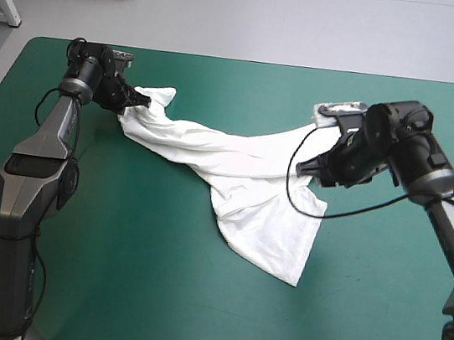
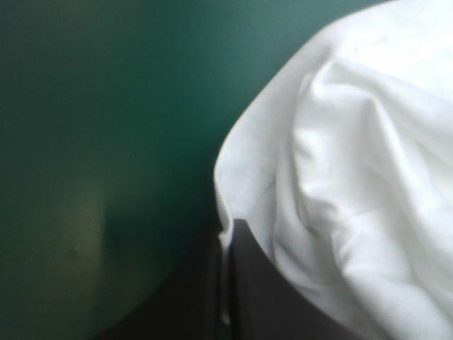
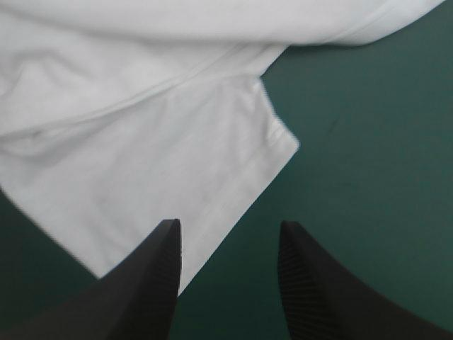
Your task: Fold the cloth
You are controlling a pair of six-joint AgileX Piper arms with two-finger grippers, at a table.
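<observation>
High view: T-shirt (image 1: 242, 181) lies stretched and rumpled across the teal-green cover (image 1: 150, 295). Left gripper (image 1: 140, 100) is pinched closed on its far-left end. Right gripper (image 1: 301, 169) is partly open, empty, over a sleeve edge. Risk: a shallow bite catches one layer, the cloth slips, the fold skews.

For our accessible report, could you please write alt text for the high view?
A white T-shirt lies stretched and rumpled across the middle of the teal-green table. The left gripper pinches one end of it near the table's far left corner, while the right gripper is at the opposite end of the shirt.
</observation>
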